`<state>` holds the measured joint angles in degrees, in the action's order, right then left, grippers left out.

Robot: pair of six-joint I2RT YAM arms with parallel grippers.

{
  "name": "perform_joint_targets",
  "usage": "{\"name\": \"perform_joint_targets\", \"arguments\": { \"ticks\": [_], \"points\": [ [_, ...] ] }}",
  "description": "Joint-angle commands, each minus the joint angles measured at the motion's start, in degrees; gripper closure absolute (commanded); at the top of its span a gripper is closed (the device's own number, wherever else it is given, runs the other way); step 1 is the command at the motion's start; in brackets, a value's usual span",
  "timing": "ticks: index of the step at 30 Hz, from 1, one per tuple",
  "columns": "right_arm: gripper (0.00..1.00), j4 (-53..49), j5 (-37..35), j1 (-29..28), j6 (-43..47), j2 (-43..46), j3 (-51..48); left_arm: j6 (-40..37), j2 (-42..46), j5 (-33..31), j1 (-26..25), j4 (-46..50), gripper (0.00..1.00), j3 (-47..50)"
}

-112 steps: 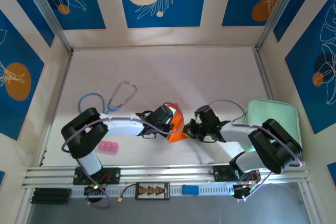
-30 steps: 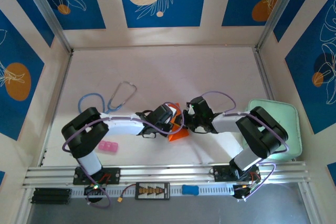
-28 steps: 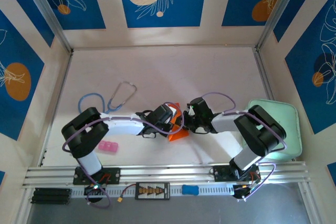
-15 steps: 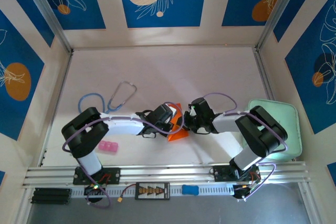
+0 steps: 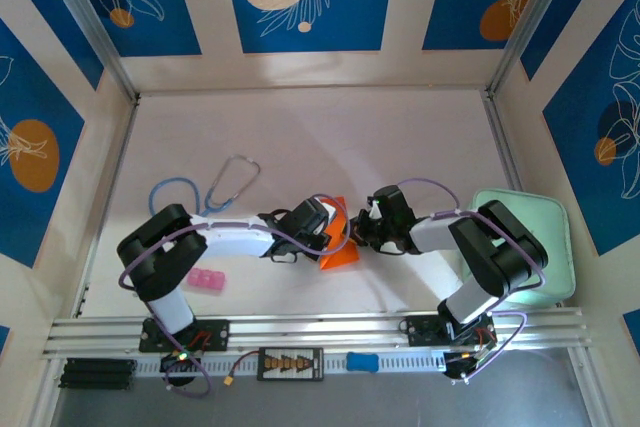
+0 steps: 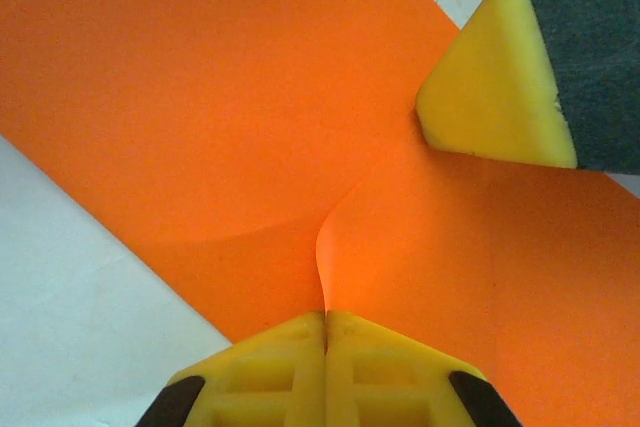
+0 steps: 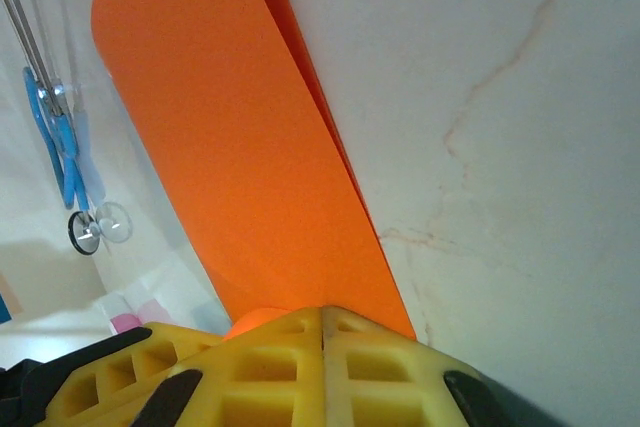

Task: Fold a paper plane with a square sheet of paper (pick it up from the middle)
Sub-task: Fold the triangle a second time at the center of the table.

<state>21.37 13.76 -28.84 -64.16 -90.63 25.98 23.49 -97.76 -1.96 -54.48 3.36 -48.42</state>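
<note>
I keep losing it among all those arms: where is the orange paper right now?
In the overhead view the orange paper is near the table's middle, gripped on one side by the left gripper and pressed on the other by the right gripper's shut fingers.

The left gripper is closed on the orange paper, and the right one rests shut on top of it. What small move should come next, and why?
Probably the right gripper should draw slowly along the fold: its shut tips rest on, and the left gripper pinches, the square sheet of paper, whose fold looks soft and unpressed.

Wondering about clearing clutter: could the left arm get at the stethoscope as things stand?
Probably not yet. The left arm has its jaws shut on the orange sheet, so it must let go first. Otherwise the way looks free: the stethoscope lies on bare table.
</note>
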Motion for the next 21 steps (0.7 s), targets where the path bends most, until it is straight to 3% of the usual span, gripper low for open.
{"name": "perform_joint_targets", "arguments": {
  "ticks": [1, 5, 12, 21],
  "points": [
    [1.00, 0.2, -1.0, 2.0, -1.9, 1.3, -3.1, -0.8, -1.6, 0.5, 0.7, 2.6, 1.00, 0.2],
    [1.00, 4.0, 2.0, 3.3, -1.8, 4.0, -4.2, -0.8, -1.6, 0.5, 0.7, 2.6, 1.00, 0.1],
    [1.00, -8.3, -0.7, -1.1, 3.9, 12.0, 0.0, -0.8, -1.6, 0.7, 0.7, 2.5, 1.00, 0.2],
    [1.00, -3.7, 0.9, -5.2, 1.1, 5.4, 0.9, -0.8, -1.7, 0.9, 0.7, 2.6, 1.00, 0.0]
  ]
}}
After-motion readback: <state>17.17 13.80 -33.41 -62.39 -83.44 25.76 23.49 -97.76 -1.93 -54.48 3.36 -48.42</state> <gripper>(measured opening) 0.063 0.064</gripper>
